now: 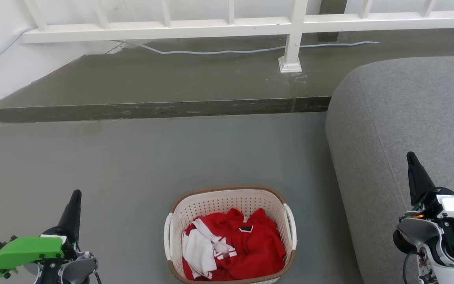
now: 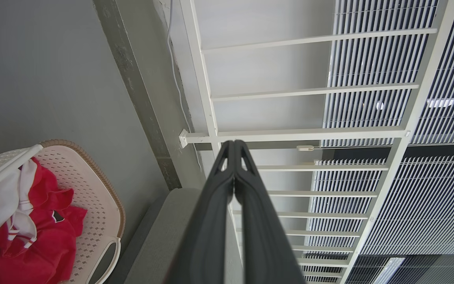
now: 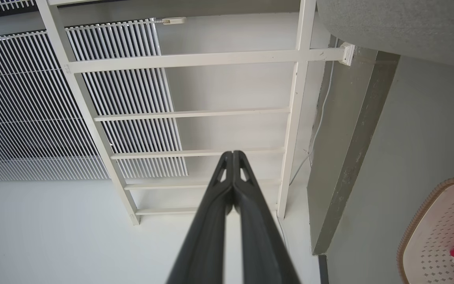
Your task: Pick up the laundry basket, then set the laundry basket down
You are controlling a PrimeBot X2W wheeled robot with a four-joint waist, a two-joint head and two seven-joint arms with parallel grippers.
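Observation:
The laundry basket (image 1: 227, 199), cream perforated plastic with a brown rim and white side handles, rests on the grey floor at the bottom centre of the head view. Red and white clothes (image 1: 235, 246) fill it. The basket (image 2: 101, 197) also appears at the lower left of the left wrist view, and its rim (image 3: 420, 221) at the lower right of the right wrist view. My left gripper (image 1: 76, 193) is shut, well to the basket's left. My right gripper (image 1: 410, 154) is shut, far to its right over the sofa. Both grippers (image 2: 233, 142) (image 3: 233, 153) hold nothing.
A grey sofa (image 1: 408, 118) takes up the right side, close to the basket. A raised concrete step (image 1: 164, 79) runs across the back under a white railing (image 1: 294, 31), with a cable (image 1: 211, 51) lying along it. Open floor (image 1: 132, 157) lies ahead of the basket.

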